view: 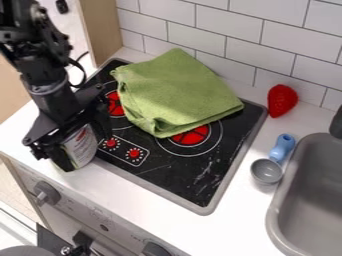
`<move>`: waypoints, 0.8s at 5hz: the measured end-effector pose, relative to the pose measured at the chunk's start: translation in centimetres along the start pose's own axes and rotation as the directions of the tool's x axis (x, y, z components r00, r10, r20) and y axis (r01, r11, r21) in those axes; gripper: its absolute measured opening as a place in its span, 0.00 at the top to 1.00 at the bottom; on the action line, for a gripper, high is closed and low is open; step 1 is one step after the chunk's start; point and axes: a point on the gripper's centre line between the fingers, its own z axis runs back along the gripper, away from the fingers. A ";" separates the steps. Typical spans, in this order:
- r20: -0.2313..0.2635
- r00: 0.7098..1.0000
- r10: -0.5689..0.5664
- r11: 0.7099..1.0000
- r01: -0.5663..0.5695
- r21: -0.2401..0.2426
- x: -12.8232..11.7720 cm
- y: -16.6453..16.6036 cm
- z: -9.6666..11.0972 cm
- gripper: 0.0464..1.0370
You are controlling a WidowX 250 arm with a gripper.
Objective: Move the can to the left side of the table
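White table (113, 187) running along tiled wall (257, 47). End effector (85, 150) apparently gripping can (81, 145) near table's front left corner, beside stovetop (177, 175). Probably placing: keeping can upright, easing base flat inside front edge, releasing evenly, then lifting straight clear.

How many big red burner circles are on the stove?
I see 2. One peeks out past the left edge of the green cloth; the other pokes out from under its front edge. More could be hiding underneath the cloth.
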 end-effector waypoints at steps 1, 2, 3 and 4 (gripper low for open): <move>-0.023 0.998 -0.051 0.999 0.051 0.017 1.2 0.2 -0.3 0.04; -0.021 0.996 -0.092 0.994 0.093 0.064 2.2 0.0 -0.2 0.04; 0.054 0.985 -0.164 0.979 0.156 0.135 2.6 -0.4 -0.1 0.04; 0.072 0.965 -0.251 0.958 0.237 0.159 2.2 -1.2 -0.2 0.04</move>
